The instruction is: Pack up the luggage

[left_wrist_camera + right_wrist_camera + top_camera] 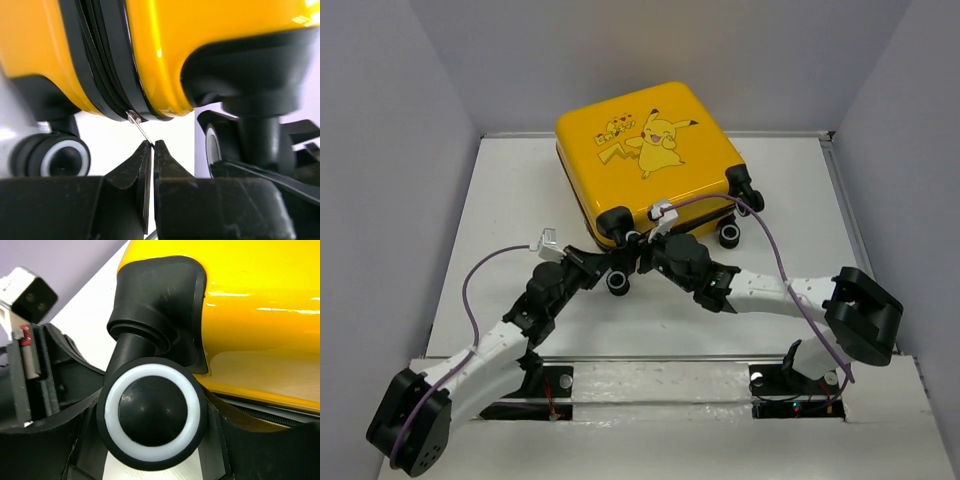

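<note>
The luggage (650, 160) is a yellow Pikachu suitcase lying flat and closed at the back middle of the table. Both grippers are at its near corner among the black wheels. My left gripper (612, 263) is shut, and its tips (152, 145) pinch the thin metal zipper pull (137, 126) hanging from the black zipper band (107, 75). My right gripper (642, 250) has its fingers (82, 412) on either side of a black wheel with a white ring (150, 412) and is closed on it.
Two more wheels (730, 233) stick out at the suitcase's near right side. In the left wrist view, one wheel (60, 157) is left of the jaws and another (220, 145) right. Grey walls stand at the table's left, back and right. Purple cables (775, 250) arc over the arms.
</note>
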